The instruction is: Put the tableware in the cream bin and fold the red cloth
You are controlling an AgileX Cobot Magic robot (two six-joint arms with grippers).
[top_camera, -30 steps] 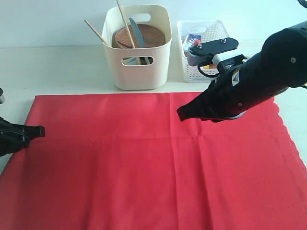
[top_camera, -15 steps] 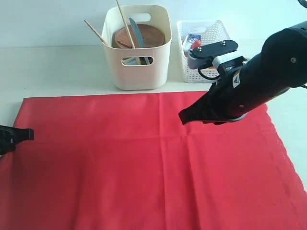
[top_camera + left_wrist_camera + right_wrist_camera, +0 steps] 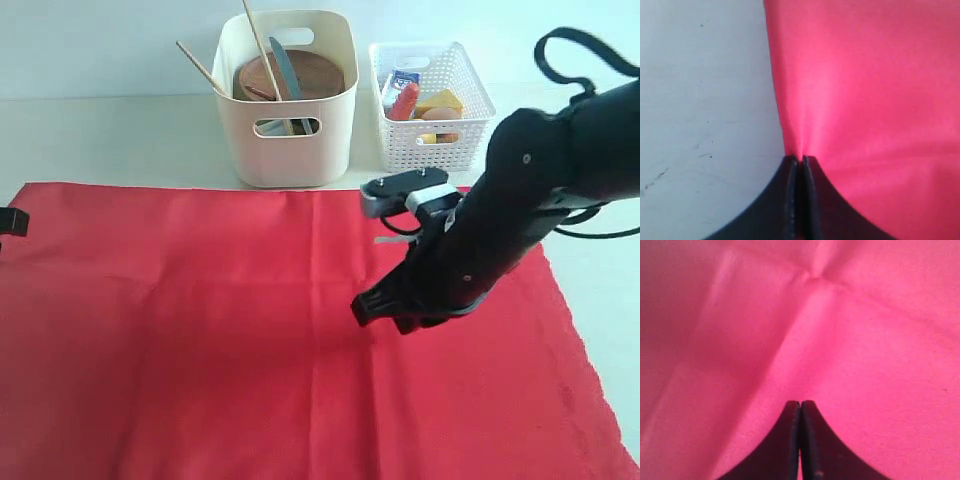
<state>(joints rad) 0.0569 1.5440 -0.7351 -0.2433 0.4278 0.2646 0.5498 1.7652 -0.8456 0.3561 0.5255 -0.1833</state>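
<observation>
The red cloth (image 3: pixel 200 330) lies spread flat over the table front. My left gripper (image 3: pixel 8 222) shows only at the far left edge; in the left wrist view it (image 3: pixel 801 160) is shut on the red cloth (image 3: pixel 865 90) at its border, with wrinkles running into the jaws. My right gripper (image 3: pixel 362 310) hangs shut over the cloth's middle, and the right wrist view shows its tips (image 3: pixel 800 404) over flat red cloth (image 3: pixel 865 340) with no fold pinched. The cream bin (image 3: pixel 330 130) holds the brown plate (image 3: pixel 310 72), knife (image 3: pixel 284 65) and chopsticks (image 3: pixel 200 65). Cup, bowl and spoon are hidden.
A white lattice basket (image 3: pixel 470 90) with a cheese wedge (image 3: pixel 445 100) and other food stands right of the cream bin. Bare pale table (image 3: pixel 110 140) lies behind the cloth and at its left, also seen in the left wrist view (image 3: pixel 700 100).
The cloth has slid leftward with my left gripper, which has drawn back to the frame's left edge. My right arm has come down and forward over the cloth, uncovering the basket.
</observation>
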